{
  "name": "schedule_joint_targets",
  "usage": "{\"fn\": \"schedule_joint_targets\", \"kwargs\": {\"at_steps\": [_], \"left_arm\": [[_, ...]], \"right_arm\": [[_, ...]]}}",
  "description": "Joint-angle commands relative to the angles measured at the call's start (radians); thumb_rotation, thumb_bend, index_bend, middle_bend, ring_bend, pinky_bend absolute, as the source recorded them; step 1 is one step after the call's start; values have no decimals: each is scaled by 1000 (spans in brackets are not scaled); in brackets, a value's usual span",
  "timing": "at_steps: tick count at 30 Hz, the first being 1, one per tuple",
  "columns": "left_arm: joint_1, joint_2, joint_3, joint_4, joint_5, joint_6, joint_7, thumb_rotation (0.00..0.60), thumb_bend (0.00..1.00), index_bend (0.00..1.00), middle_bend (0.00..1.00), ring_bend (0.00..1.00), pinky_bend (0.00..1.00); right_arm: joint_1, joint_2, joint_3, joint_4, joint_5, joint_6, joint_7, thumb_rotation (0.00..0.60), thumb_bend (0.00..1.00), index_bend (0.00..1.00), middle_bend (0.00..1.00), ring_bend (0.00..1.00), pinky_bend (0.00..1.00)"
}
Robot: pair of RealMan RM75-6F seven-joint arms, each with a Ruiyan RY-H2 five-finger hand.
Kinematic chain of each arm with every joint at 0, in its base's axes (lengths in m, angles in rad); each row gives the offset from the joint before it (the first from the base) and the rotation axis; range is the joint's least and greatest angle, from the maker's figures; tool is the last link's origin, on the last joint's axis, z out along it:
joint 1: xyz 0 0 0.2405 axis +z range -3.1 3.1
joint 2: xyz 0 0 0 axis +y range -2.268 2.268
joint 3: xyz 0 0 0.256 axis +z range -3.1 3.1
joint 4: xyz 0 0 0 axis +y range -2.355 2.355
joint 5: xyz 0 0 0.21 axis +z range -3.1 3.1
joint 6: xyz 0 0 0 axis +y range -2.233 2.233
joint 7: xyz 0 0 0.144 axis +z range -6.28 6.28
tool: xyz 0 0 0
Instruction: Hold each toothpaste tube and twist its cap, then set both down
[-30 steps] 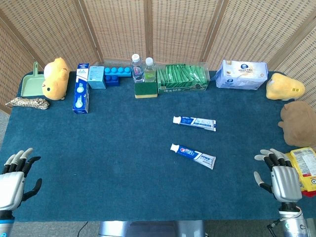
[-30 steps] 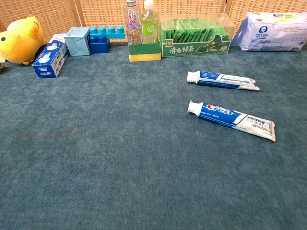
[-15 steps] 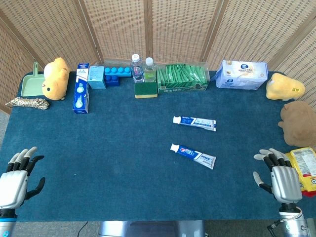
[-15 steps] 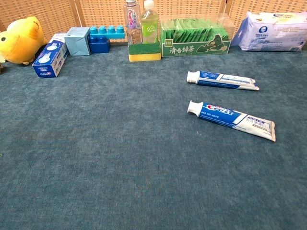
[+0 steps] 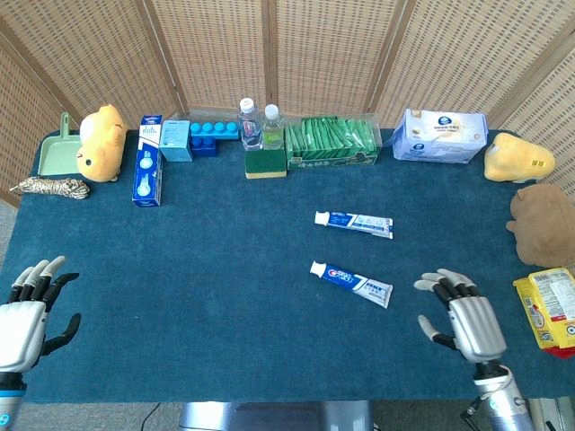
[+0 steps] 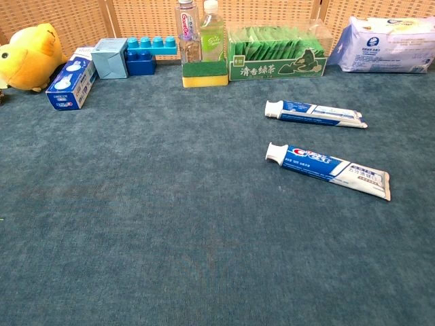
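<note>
Head view: near toothpaste tube (image 5: pixel 351 283) lies just left of empty, spread-fingered right hand (image 5: pixel 465 316).

Left hand (image 5: pixel 22 321) and snack packet (image 5: pixel 549 310) cut by frame edges.

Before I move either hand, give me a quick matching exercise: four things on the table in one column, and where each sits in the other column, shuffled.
Things:
1. nearer toothpaste tube
2. farther toothpaste tube
3. right hand
4. left hand

Places:
A. open at the near left edge of the table, far from both tubes
B. lying flat, cap to the left, closer to the green tea box
C. open, just right of the nearer tube, not touching it
D. lying flat, cap to the left, closer to the robot

Pairs: 1-D, 2-B, 3-C, 4-A
</note>
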Motion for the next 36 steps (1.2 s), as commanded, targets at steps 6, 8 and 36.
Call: {"fn": "schedule_joint_targets", "kwargs": {"at_steps": [6, 8, 36], "left_arm": [[-14, 8, -15, -5, -20, -10, -6, 600, 348, 212, 100, 62, 65], [-19, 9, -21, -7, -26, -12, -5, 600, 347, 212, 101, 63, 65], [-44, 12, -24, -20, -55, -29, 5, 600, 347, 211, 99, 63, 65]], "right_arm": [[133, -74, 46, -65, 78, -188, -112, 600, 286, 293, 279, 166, 189], [183, -119, 71, -60, 123, -252, -174, 600, 250, 281, 275, 165, 189], [417, -388, 133, 205, 420, -334, -529, 600, 159, 210, 236, 119, 192]]}}
